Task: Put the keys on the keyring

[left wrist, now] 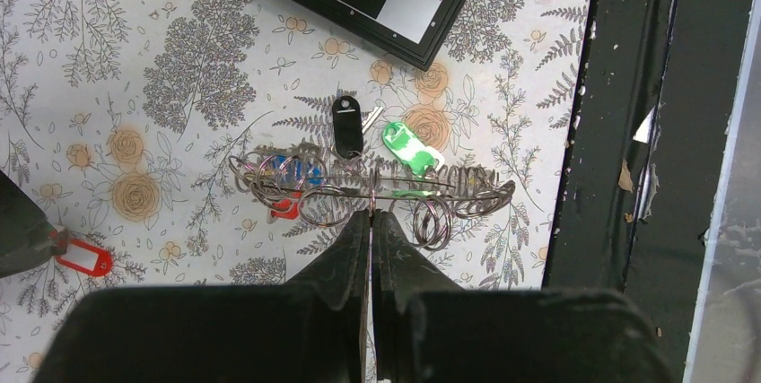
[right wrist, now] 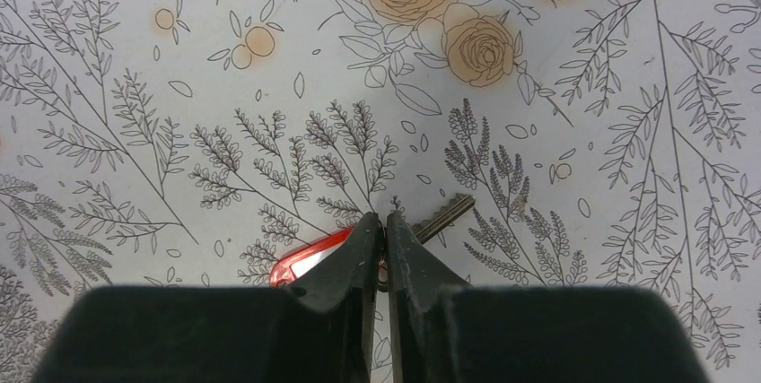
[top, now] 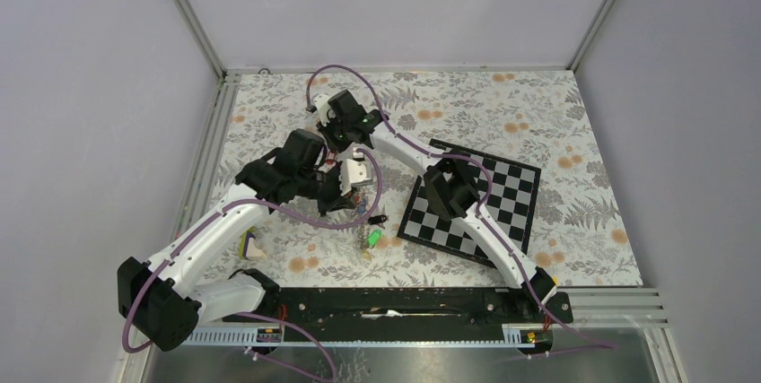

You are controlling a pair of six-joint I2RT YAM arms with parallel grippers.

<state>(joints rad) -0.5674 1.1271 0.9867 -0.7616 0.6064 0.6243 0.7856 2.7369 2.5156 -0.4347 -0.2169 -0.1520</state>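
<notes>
The keyring (left wrist: 395, 193) hangs edge-on above the flowered tablecloth (top: 538, 114), near the chessboard (top: 513, 187). The left gripper (left wrist: 371, 221) has its jaws pressed together on the ring's thin wire, among several small split rings. The right gripper (right wrist: 384, 226) is pinched nearly closed on a red-tagged key (right wrist: 310, 259) lying on the cloth, where the tag meets the blade. A black-tagged key (left wrist: 347, 127) and a green-tagged key (left wrist: 408, 148) lie on the cloth beyond the ring. A blue tag (left wrist: 287, 168) and a red tag (left wrist: 285, 208) show at the ring's left end (whether threaded on it, I cannot tell).
</notes>
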